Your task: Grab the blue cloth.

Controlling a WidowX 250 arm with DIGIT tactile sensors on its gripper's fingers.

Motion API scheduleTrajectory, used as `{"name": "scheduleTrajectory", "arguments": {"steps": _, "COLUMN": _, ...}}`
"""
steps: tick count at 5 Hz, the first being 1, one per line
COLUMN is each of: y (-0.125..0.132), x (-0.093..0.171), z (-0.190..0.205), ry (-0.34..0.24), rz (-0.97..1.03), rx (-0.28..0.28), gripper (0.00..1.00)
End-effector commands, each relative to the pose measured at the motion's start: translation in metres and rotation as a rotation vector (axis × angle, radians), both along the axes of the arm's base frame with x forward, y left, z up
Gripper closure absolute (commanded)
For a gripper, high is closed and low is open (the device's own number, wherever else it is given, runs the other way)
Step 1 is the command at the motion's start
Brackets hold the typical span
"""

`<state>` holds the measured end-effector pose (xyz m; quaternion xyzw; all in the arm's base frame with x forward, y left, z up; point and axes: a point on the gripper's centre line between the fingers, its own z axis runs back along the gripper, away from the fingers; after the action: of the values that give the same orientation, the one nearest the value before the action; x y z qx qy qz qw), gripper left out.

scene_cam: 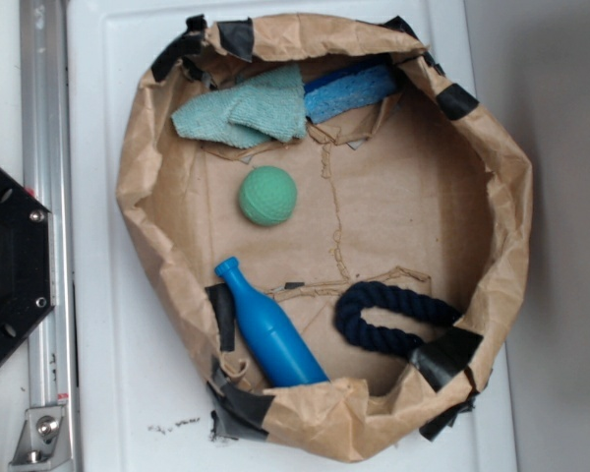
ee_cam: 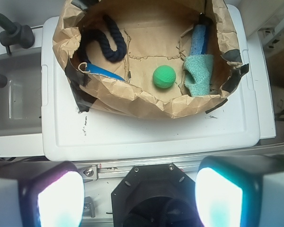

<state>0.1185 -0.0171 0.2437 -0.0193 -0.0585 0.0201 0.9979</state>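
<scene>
Exterior view: a paper bag with rolled-down rim, taped in black, sits on a white bench; the cloth lies in the upper left of the bag's floor, against the rim, touching a blue sponge on its right edge; a green ball lies just below it, apart from it; a blue bottle and a dark rope occupy the lower part of the bag.

Wrist view: the claw appears at the bottom edge, its two fingers well spread with nothing between them; it hangs over the robot's base, outside the bag, well apart from the cloth, which here sits at the upper right of the frame.

Step in hand, by judgement: the approach, not yet begun in earnest; no contact with anything.

Orientation: in the exterior view the cloth's long axis runs roughly left to right, tilted slightly upward toward the right, with a folded corner pointing to the lower right; in the wrist view the same axis reads near vertical.

Next move, by judgement: travel over the near rim, centre above the cloth, align the spread fingers across its short width, then descend clear of sponge and ball.
</scene>
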Motion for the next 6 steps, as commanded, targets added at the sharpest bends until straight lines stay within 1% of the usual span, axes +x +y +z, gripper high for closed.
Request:
{"name": "scheduleTrajectory", "arguments": {"steps": 1, "y": 0.000, "x": 0.000, "z": 0.000, "ry": 0.000, "rz": 0.000, "rx": 0.000, "gripper": 0.00}}
{"name": "scheduleTrajectory", "arguments": {"steps": 2, "y": 0.010, "x": 0.050, "z": -0.050, "ry": 0.050, "rz": 0.158, "rx": 0.046, "gripper": 0.00}}
{"name": "scheduleTrajectory", "arguments": {"steps": 3, "y": 0.015, "x": 0.098, "z": -0.087, "ry": 0.055, "rz": 0.277, "rx": 0.125, "gripper": 0.00}}
{"name": "scheduleTrajectory", "arguments": {"steps": 4, "y": 0.032, "x": 0.130, "z": -0.112, "ry": 0.068, "rz": 0.333, "rx": 0.183, "gripper": 0.00}}
{"name": "scheduleTrajectory", "arguments": {"steps": 5, "y": 0.057, "x": 0.150, "z": -0.147, "ry": 0.091, "rz": 0.342, "rx": 0.212, "gripper": 0.00}}
{"name": "scheduleTrajectory", "arguments": {"steps": 6, "y": 0.065, "x": 0.149, "z": -0.184, "ry": 0.078, "rz": 0.359, "rx": 0.252, "gripper": 0.00}}
